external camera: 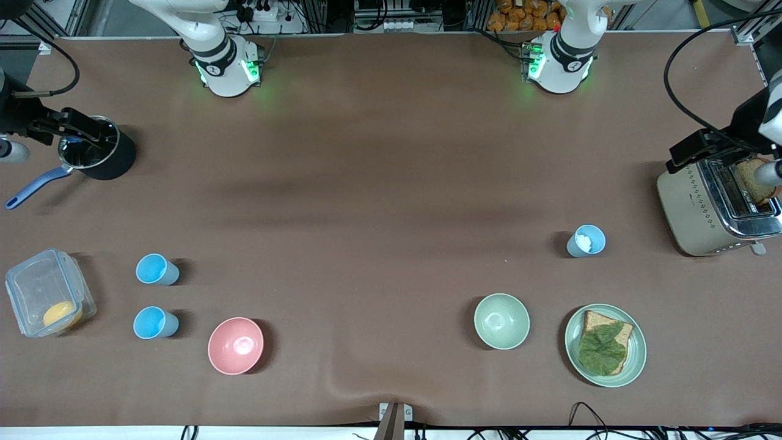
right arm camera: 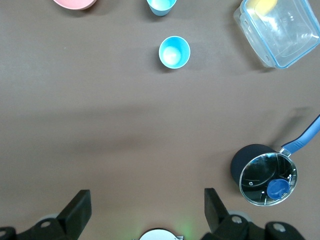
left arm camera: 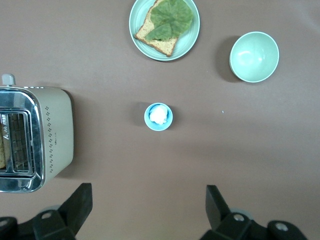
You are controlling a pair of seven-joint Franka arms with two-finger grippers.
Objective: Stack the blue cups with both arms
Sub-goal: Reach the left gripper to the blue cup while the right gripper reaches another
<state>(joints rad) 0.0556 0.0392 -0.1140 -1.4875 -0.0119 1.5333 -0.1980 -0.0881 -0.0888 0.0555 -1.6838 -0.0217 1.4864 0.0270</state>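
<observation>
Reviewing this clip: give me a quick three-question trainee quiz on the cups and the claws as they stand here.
1. True or false: every blue cup is empty.
2. How many blue cups stand at the right arm's end of the table?
3. Which is right? A: both claws open, holding nothing. B: the left claw grips a cup. C: two cups are already stacked.

Key
1. False: the cup near the toaster, the lone blue cup, holds something white.
2. Two: the farther cup and the nearer cup, apart, between the clear container and the pink bowl.
3. A: left claw and right claw are open.
</observation>
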